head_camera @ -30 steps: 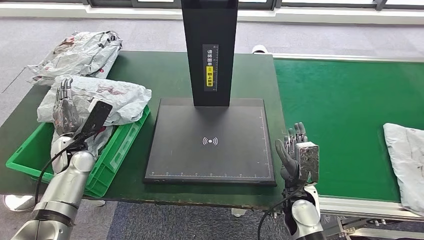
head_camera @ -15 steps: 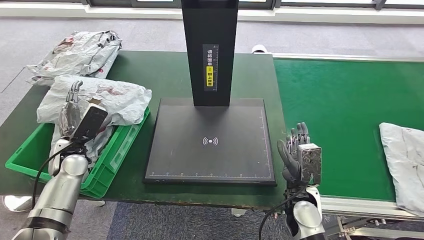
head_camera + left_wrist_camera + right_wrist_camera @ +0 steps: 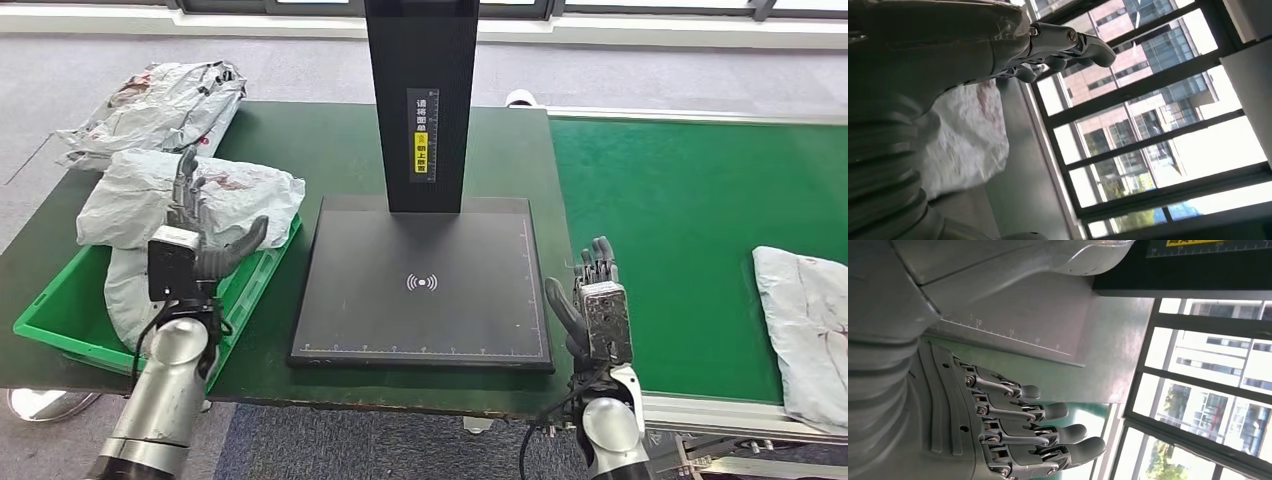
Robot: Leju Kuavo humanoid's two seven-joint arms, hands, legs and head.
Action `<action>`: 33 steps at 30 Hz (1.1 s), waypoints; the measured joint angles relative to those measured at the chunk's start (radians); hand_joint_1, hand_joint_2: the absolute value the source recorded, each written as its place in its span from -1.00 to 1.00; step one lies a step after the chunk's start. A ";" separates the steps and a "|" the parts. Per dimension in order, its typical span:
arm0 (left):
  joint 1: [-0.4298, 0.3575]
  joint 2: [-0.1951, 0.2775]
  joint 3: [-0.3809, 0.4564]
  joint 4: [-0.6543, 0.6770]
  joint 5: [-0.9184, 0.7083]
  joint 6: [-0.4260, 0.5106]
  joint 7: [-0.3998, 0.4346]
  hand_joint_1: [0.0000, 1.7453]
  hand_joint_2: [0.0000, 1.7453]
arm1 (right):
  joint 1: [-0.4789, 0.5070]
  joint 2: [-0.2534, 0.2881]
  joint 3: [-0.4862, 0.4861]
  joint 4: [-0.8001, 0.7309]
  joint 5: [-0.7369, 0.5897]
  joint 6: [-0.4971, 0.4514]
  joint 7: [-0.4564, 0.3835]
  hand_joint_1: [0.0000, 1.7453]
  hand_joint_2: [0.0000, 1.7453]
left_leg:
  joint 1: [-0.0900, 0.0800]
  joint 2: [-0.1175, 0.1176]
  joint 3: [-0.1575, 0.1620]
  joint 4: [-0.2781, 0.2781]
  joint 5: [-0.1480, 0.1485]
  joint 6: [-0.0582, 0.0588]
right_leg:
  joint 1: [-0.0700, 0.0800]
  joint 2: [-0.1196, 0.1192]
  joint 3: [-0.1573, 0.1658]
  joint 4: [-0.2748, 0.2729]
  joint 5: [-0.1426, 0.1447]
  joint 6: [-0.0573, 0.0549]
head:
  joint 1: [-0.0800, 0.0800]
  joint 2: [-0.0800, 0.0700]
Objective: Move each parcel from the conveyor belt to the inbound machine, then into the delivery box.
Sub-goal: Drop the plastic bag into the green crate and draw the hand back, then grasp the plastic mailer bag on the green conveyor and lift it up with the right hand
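Observation:
A grey parcel [image 3: 808,330] lies on the green conveyor belt [image 3: 690,230] at the far right. The inbound machine is a black scan plate [image 3: 425,300] with a tall black column [image 3: 420,100]. A green delivery box [image 3: 55,325] at the left holds crumpled grey parcels [image 3: 215,195], also seen as a parcel [image 3: 968,140] past the left wrist. My left hand [image 3: 195,235] is raised over the box's near right side, empty, fingers up and thumb out; the left hand [image 3: 1048,45] holds nothing. My right hand [image 3: 592,300] stands empty and upright off the plate's front right corner, its fingers [image 3: 1038,432] straight.
Another crumpled grey parcel [image 3: 160,105] lies on the dark green table [image 3: 300,150] behind the box. The belt's metal frame [image 3: 720,415] runs along the front right. Grey floor lies beyond the table.
My left hand has shifted right over the box and turned, its thumb now out to the side. The parcel on the belt has moved slightly left. My right hand has barely moved.

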 joint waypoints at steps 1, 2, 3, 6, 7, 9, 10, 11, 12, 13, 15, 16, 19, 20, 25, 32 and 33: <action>0.004 -0.012 -0.022 -0.003 0.009 0.007 -0.002 -1.00 1.00 | 0.000 0.000 0.000 0.000 0.008 0.000 0.008 -1.00 1.00 | 0.000 0.000 0.000 0.000 0.000 0.000 | 0.000 0.000 0.000 0.000 0.000 0.000 | 0.000 0.000; 0.008 -0.024 -0.047 -0.004 0.015 0.013 -0.002 -1.00 1.00 | 0.000 0.000 0.000 0.001 0.017 -0.001 0.015 -1.00 1.00 | 0.000 0.000 0.000 0.000 0.000 0.000 | 0.000 0.000 0.000 0.000 0.000 0.000 | 0.000 0.000; 0.011 -0.035 -0.072 -0.004 0.017 0.019 0.003 -1.00 1.00 | 0.000 0.000 0.000 0.002 0.027 -0.001 0.022 -1.00 1.00 | 0.000 0.000 0.000 0.000 0.000 0.000 | 0.000 0.000 0.000 0.000 0.000 0.000 | 0.000 0.000; 0.012 -0.061 -0.147 0.013 0.003 0.025 0.042 -1.00 1.00 | -0.004 0.000 0.000 0.011 0.064 -0.005 0.037 -1.00 1.00 | -0.001 0.001 0.000 0.000 0.000 0.000 | -0.001 0.000 0.000 0.000 0.000 0.000 | 0.000 0.000; 0.010 -0.069 -0.170 0.026 -0.004 0.021 0.063 -1.00 1.00 | -0.008 0.000 0.000 0.016 0.080 -0.009 0.044 -1.00 1.00 | -0.001 0.001 0.000 0.000 0.000 0.001 | -0.001 0.000 0.000 0.000 0.000 0.000 | 0.000 0.000; 0.005 -0.087 -0.211 0.065 -0.020 0.007 0.103 -1.00 1.00 | -0.019 0.000 0.000 0.031 0.121 -0.025 0.061 -1.00 1.00 | -0.001 0.001 0.000 0.000 0.000 0.001 | -0.001 0.000 0.000 0.000 0.000 0.000 | 0.000 0.000; 0.002 -0.097 -0.230 0.086 -0.028 0.000 0.118 -1.00 1.00 | -0.024 0.000 0.000 0.038 0.143 -0.034 0.069 -1.00 1.00 | -0.001 0.001 0.000 0.000 0.000 0.001 | 0.000 0.000 0.000 0.000 0.000 0.000 | 0.000 0.000; 0.001 -0.108 -0.246 0.105 -0.036 -0.003 0.127 -1.00 1.00 | -0.028 0.000 0.000 0.046 0.160 -0.041 0.075 -1.00 1.00 | -0.001 0.001 0.000 0.000 0.000 0.001 | 0.000 0.000 0.000 0.000 0.000 0.000 | 0.000 0.000; 0.000 -0.118 -0.260 0.121 -0.041 -0.004 0.130 -1.00 1.00 | -0.031 0.000 0.000 0.052 0.173 -0.046 0.078 -1.00 1.00 | -0.001 0.001 0.000 0.000 0.000 0.001 | 0.000 0.000 0.000 0.000 0.000 0.000 | 0.000 0.000; -0.002 -0.127 -0.271 0.134 -0.045 -0.004 0.131 -1.00 1.00 | -0.032 0.000 0.000 0.058 0.179 -0.049 0.080 -1.00 1.00 | -0.001 0.001 0.000 0.000 0.000 0.001 | 0.000 0.000 0.000 0.000 0.000 0.000 | 0.000 0.000; -0.005 -0.138 -0.286 0.155 -0.048 -0.004 0.132 -1.00 1.00 | -0.033 -0.001 0.000 0.066 0.185 -0.053 0.081 -1.00 1.00 | -0.001 0.002 0.000 0.000 0.000 0.000 | 0.000 0.000 -0.001 0.000 0.000 0.000 | 0.000 0.000; -0.006 -0.141 -0.290 0.162 -0.049 -0.004 0.133 -1.00 1.00 | -0.033 -0.001 0.000 0.070 0.187 -0.054 0.082 -1.00 1.00 | -0.001 0.002 0.000 0.000 0.000 0.000 | 0.000 0.000 -0.001 0.000 0.000 0.000 | 0.000 0.000; -0.007 -0.151 -0.300 0.182 -0.062 -0.003 0.147 -1.00 1.00 | -0.036 -0.001 0.000 0.082 0.206 -0.061 0.087 -1.00 1.00 | -0.001 0.002 0.000 0.000 0.000 0.000 | 0.000 0.000 -0.001 0.000 0.000 0.000 | 0.000 0.000; -0.007 -0.155 -0.305 0.191 -0.071 -0.002 0.151 -1.00 1.00 | -0.038 -0.002 0.000 0.088 0.215 -0.067 0.089 -1.00 1.00 | -0.001 0.002 0.000 0.000 0.000 0.000 | 0.000 0.000 -0.001 0.000 0.000 0.000 | 0.000 0.000; -0.005 -0.176 -0.323 0.228 -0.099 0.009 0.156 -1.00 1.00 | -0.054 -0.015 -0.003 0.124 0.297 -0.146 0.117 -1.00 1.00 | -0.001 0.002 0.000 0.000 0.000 0.000 | -0.001 0.000 -0.001 0.000 0.000 0.000 | 0.000 0.000; 0.006 -0.183 -0.323 0.264 -0.079 0.026 0.148 -1.00 1.00 | -0.073 -0.055 -0.067 0.182 0.480 -0.179 0.257 -1.00 1.00 | -0.001 0.001 0.000 0.000 0.000 0.001 | -0.001 0.000 -0.001 0.000 0.001 0.001 | 0.000 0.000; 0.011 -0.183 -0.323 0.265 -0.067 0.026 0.147 -1.00 1.00 | -0.074 -0.063 -0.081 0.193 0.516 -0.188 0.278 -1.00 1.00 | -0.001 0.001 0.000 0.000 0.000 0.001 | -0.001 0.000 -0.001 0.000 0.001 0.001 | 0.000 0.000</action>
